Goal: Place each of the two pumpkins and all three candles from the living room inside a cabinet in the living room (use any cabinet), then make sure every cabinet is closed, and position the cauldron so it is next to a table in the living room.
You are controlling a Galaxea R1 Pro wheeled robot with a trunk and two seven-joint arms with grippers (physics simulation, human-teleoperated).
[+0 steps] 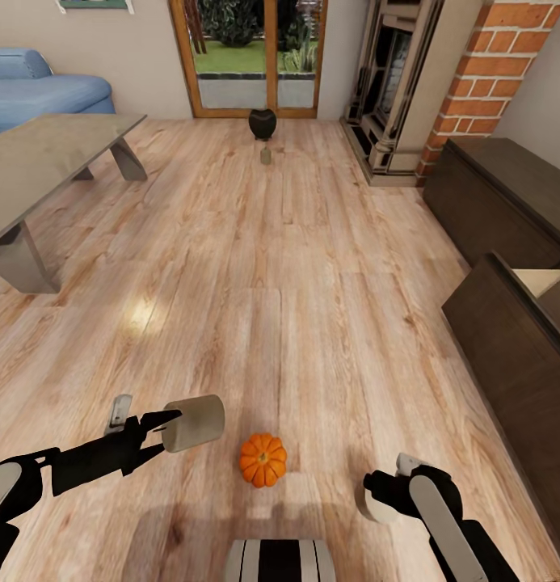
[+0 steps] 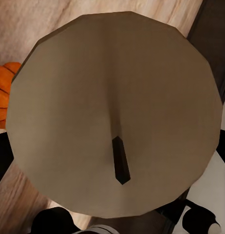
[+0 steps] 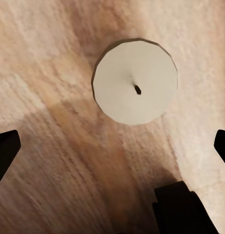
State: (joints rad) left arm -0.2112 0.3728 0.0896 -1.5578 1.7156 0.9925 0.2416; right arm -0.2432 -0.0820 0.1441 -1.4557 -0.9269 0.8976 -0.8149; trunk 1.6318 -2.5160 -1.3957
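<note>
One candle sits clamped in the left gripper; at three o'clock, the right gripper spreads wide above another candle.

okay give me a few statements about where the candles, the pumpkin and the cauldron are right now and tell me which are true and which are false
1. The left gripper holds a candle above the floor. True.
2. The pumpkin sits on the coffee table. False: it stands on the wooden floor, between the two arms.
3. The right gripper is clamped on a candle. False: in the right wrist view its fingers are spread apart over a candle on the floor, which stands upright with its wick showing.
4. The cauldron is on the floor near the glass door. True.
5. The cauldron is beside the coffee table. False: it is well apart from it, further back in the room.
</note>
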